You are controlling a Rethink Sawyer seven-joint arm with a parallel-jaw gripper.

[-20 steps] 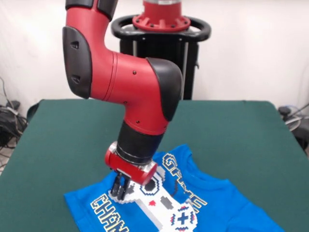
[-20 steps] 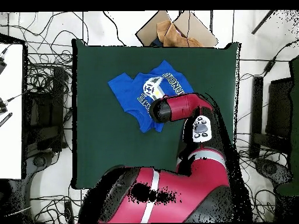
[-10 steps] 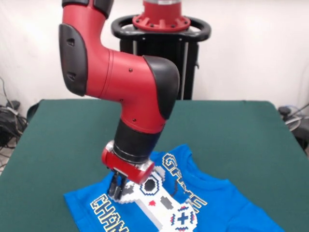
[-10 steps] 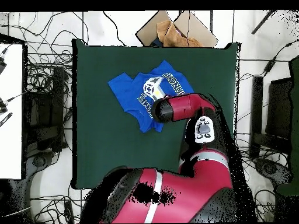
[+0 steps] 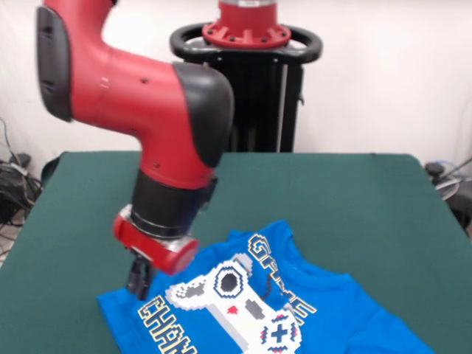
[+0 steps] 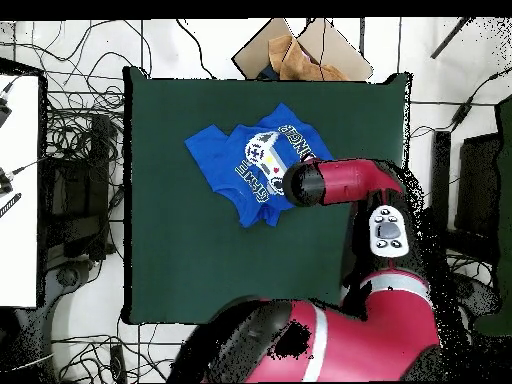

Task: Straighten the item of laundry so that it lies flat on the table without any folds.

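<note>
Green felt table (image 5: 354,199) bears a rumpled blue printed T-shirt (image 5: 324,310).

glossy red arm (image 5: 125,88), black joints

The front camera sits low and close across the surface (image 5: 354,192), framing only part of it. The overhead camera looks straight down from farther off, covering the whole surface (image 6: 200,260) and surrounding floor. Both views include the T-shirt (image 5: 332,310) (image 6: 220,160).
</note>
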